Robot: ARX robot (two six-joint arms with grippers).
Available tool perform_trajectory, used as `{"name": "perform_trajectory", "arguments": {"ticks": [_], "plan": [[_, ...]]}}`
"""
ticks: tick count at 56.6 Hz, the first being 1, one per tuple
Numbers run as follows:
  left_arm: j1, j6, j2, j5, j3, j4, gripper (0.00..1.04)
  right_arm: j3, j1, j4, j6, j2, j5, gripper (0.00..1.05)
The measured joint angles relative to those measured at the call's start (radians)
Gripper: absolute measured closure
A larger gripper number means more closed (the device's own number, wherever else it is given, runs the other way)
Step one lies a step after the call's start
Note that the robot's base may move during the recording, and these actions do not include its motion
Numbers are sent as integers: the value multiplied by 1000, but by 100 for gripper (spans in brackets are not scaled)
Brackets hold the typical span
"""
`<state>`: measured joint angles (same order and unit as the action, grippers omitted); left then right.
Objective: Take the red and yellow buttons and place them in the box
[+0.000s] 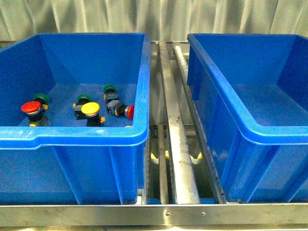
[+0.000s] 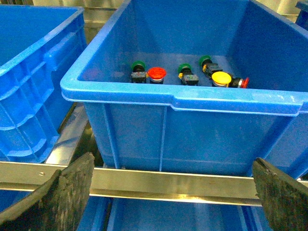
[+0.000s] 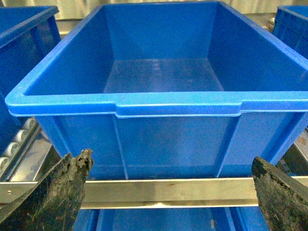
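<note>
1. While neither arm is seen in the front view, each gripper is shown by its own wrist camera.
2. The left gripper [image 2: 173,159] is spread wide. Its two dark, worn fingers [image 2: 62,192] are set far apart, and nothing is held or touched by them.
3. The right gripper [image 3: 171,158] is likewise spread wide. Nothing is gripped, and no object is contacted by either finger.
4. The left gripper is positioned in front of the near wall of the left bin [image 2: 192,103], and a metal rail [image 2: 168,180] is seen running across below that wall.
5. The right gripper is positioned in front of the near wall of the right bin [image 3: 168,103], apart from it.
6. All task items are located on the floor of the left bin:
   - the red button [image 1: 32,108] is placed upright near the left wall;
   - the yellow button [image 1: 90,109] is placed near the middle;
   - the second red button [image 1: 130,111] is laid by the right wall, partly hidden by the rim.
7. Three green-capped switches [image 1: 83,98] are set just behind these buttons.
8. The two bins are separated by a roller track [image 1: 183,144].
</note>
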<state>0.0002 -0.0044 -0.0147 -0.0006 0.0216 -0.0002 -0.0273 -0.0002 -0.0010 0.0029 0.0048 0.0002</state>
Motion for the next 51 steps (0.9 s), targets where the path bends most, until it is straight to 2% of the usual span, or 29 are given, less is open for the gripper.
{"name": "perform_trajectory", "arguments": {"ticks": [51], "plan": [[0,0,0,0,0,0,8,0,0,0,0,0,0,6]]}}
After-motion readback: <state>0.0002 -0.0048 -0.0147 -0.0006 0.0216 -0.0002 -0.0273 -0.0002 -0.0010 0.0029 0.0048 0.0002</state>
